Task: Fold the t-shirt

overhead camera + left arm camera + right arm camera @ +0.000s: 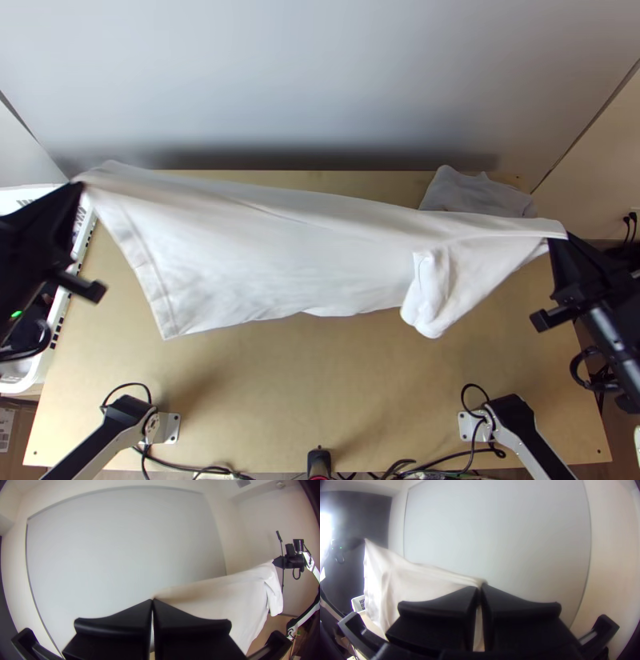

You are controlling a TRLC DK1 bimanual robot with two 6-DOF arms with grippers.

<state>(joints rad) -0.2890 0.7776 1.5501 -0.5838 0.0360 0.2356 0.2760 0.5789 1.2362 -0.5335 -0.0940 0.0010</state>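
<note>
Holding up the white t-shirt [280, 256] over the wooden table [320, 384], one end pinched tight in the left gripper [80, 186], the other in the right gripper [559, 239], with both arms [612, 328] spread wide apart.

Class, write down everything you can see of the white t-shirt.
The t-shirt is plain white and looks like soft, thin fabric. It is stretched above the wooden table, its upper edge drawn out between the left gripper and the right gripper, which pinch its ends. Creases cross it, the lower part hangs free, and a flap, perhaps a sleeve, droops near the right gripper.
</note>
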